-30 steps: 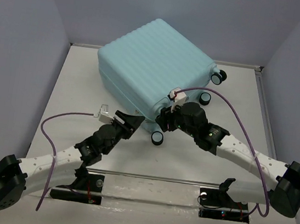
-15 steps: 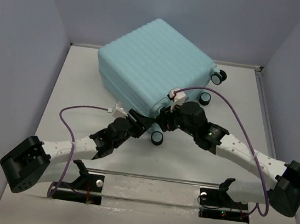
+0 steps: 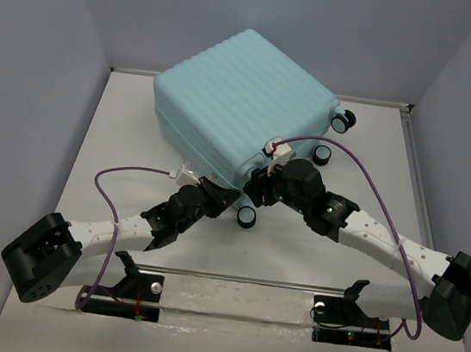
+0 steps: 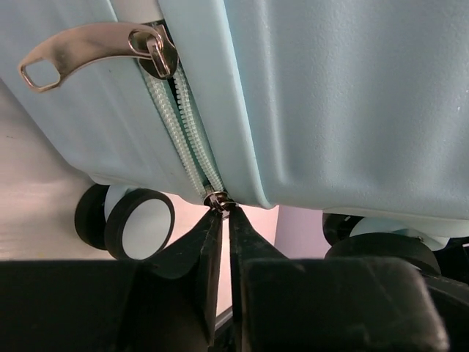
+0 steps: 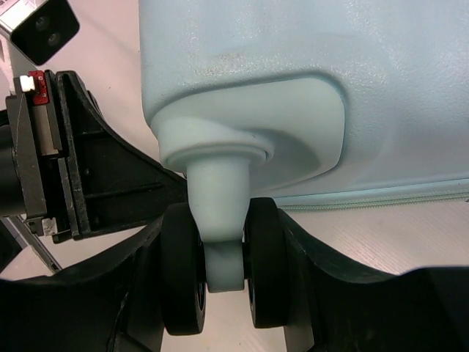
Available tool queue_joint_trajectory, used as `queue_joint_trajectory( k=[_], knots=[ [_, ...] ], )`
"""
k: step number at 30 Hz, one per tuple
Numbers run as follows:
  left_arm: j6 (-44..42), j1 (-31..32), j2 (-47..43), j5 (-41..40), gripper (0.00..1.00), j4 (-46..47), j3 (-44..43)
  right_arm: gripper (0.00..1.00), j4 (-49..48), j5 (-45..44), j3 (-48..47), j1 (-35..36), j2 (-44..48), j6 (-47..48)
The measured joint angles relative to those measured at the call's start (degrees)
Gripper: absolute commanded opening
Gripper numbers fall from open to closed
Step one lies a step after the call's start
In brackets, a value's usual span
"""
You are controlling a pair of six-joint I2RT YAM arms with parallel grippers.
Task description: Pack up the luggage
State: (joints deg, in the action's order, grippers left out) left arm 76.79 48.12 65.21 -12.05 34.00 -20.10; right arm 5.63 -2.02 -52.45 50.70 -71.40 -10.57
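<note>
Pinching from below, my left gripper (image 4: 222, 213) has its jaws drawn almost together on a small metal zipper slider (image 4: 218, 200) at the lower corner of the luggage (image 3: 247, 91). My right gripper (image 5: 223, 220) has its jaws set around a caster wheel (image 5: 182, 271), one finger against each side of the twin black discs, which I read as bracing the case.

Up the zipper track (image 4: 183, 125) from the slider, a silver pull tab (image 4: 88, 48) lies flat against the ribbed shell. The teeth between the two look mostly meshed, though a dark slit near the tab leaves me unsure.

The luggage lies on its side on the far middle of the table (image 3: 120, 126), wheels toward the arms and both shell halves brought together. I judge the filling done and the closing in hand. What is left looks like running the slider along the seam. I cannot see the contents or the far side of the zipper.
</note>
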Motion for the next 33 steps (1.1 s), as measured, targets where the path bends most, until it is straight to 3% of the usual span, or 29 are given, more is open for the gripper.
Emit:
queue_joint_trajectory(
  k=[2, 8, 12, 21, 25, 28, 29, 30, 32, 33],
  knots=[
    [-0.52, -0.09, 0.0, 0.13, 0.06, 0.26, 0.26, 0.07, -0.02, 0.04, 0.0, 0.0, 0.0, 0.0],
    [-2.8, -0.28, -0.37, 0.26, 0.06, 1.64, 1.09, 0.07, -0.15, 0.07, 0.09, 0.0, 0.0, -0.42],
    [-5.95, -1.86, -5.29, -1.42, 0.06, -0.2, 3.1, 0.07, -2.12, -0.46, 1.97, 0.04, 1.16, -0.9],
    [-13.57, -16.59, -19.04, -9.86, 0.06, -7.39, 8.22, 0.07, -3.63, -0.98, 7.17, 0.35, 6.6, -1.29],
    [-17.64, -19.21, -20.13, -7.06, 0.06, -8.17, 8.22, 0.07, -3.65, -0.9, 7.52, 0.39, 7.06, -1.51],
    [-22.29, -17.53, -19.54, -0.81, 0.06, -6.43, 8.11, 0.07, -3.67, -0.9, 7.5, 0.39, 6.93, -1.51],
    [-24.06, -15.82, -19.23, 0.87, 0.12, -6.08, 7.93, 0.07, -3.61, -0.92, 7.39, 0.39, 6.84, -1.51],
    [-25.83, -13.77, -19.1, 2.47, 0.29, -5.81, 7.78, 0.07, -3.45, -0.92, 7.19, 0.39, 6.73, -1.49],
    [-29.75, -8.39, -19.1, 4.87, 0.42, -5.38, 7.48, 0.07, -3.15, -0.92, 6.75, 0.42, 6.38, -1.46],
    [-31.12, -5.81, -19.04, 5.75, 0.54, -5.09, 7.26, 0.07, -2.95, -0.92, 6.36, 0.46, 6.12, -1.46]
  ],
)
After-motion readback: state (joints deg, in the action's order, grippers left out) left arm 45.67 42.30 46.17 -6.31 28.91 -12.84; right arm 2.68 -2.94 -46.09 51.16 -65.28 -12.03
